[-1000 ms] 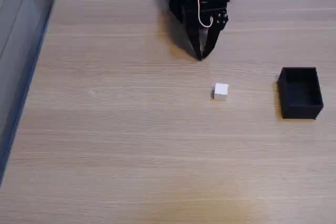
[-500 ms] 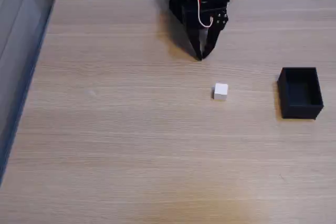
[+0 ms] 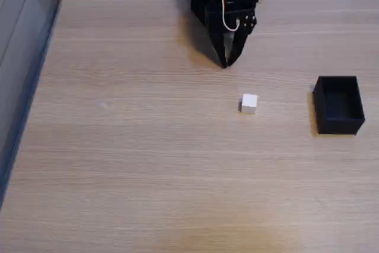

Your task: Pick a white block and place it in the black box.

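The white block (image 3: 249, 103) sits alone on the wooden table (image 3: 148, 158), below and a little right of your pincer (image 3: 225, 63) in the fixed view, apart from it and untouched. Your pincer points down at the table near the far edge, its two black fingers drawn together to a closed tip with nothing between them. The black box (image 3: 339, 105) stands well to the right of the pincer, open top up, apart from the block.
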You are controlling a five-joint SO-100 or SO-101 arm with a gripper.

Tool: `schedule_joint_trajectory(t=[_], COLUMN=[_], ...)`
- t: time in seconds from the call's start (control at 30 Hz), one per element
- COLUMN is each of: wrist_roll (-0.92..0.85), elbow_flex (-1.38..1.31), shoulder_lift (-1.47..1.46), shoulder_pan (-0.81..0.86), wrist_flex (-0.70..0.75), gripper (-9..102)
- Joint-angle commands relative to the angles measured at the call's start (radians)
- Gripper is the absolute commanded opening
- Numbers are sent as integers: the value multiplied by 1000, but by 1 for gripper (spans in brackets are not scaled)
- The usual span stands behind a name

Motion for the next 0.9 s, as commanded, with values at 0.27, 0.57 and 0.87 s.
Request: schedule_joint_trajectory(t=[0.27, 0.57, 0.87], wrist_roll=[-12, 77, 118], elbow_flex=[-21, -189, -373], shoulder_lift=[2, -258, -584], shoulder_pan=[-5, -77, -91], wrist_flex=[-3, -140, -275], gripper=[2, 4, 14])
